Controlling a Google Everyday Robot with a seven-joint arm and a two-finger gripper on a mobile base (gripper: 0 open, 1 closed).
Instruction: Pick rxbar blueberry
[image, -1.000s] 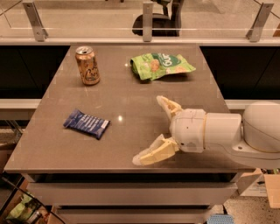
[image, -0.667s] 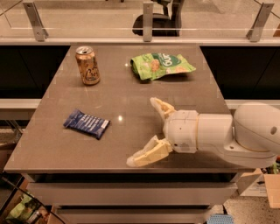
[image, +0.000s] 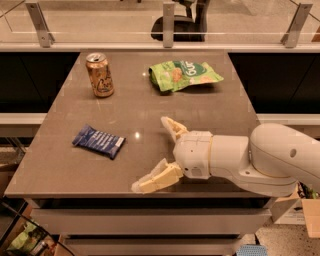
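The rxbar blueberry (image: 98, 141) is a flat dark-blue wrapper with white lettering, lying on the left front part of the brown table (image: 140, 107). My gripper (image: 152, 154) hovers over the table's front middle, to the right of the bar and apart from it. Its two cream fingers (image: 156, 178) are spread wide open and point left toward the bar. Nothing is between them.
A gold drink can (image: 99, 74) stands upright at the back left. A green snack bag (image: 183, 75) lies at the back middle. A glass rail with metal posts (image: 169, 24) runs behind the table. The table's front edge is just under my gripper.
My gripper and arm have moved left across the table's front, closer to the bar. The fingers stay spread open. The bar, can and bag have not moved.
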